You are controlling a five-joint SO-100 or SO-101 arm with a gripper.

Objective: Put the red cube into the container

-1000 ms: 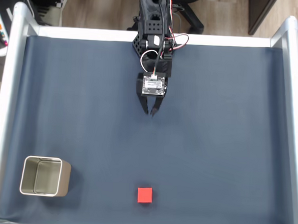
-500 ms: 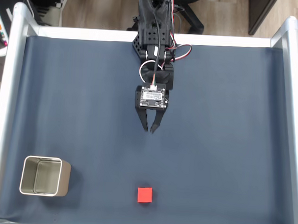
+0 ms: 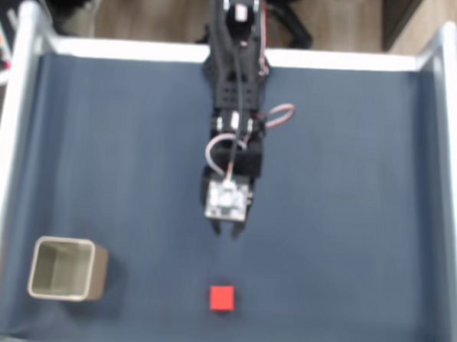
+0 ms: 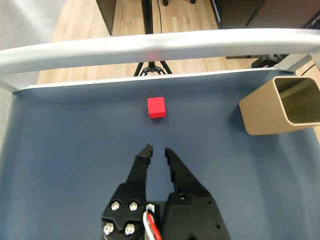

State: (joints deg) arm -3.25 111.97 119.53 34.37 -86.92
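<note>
Hand (image 4: 156, 149) slightly parted, red cube (image 4: 156, 107) ahead — apart

open mat (image 3: 348, 223) around red cube (image 3: 222, 298), seemingly unobstructed

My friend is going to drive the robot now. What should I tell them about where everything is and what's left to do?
Gripper: empty, with only a narrow gap between the fingertips in the wrist view. It hangs over the dark blue mat, short of the cube.
Small bright red cube: sitting on the mat near the front edge in the fixed view, straight ahead of the gripper, untouched.
Square pale metal tin cup: upright and empty in the fixed view's lower left corner, well apart from the cube.
Done: nothing picked up.
Left: open wider, reach the cube, grasp it, carry it to the cup and drop it in.
</note>
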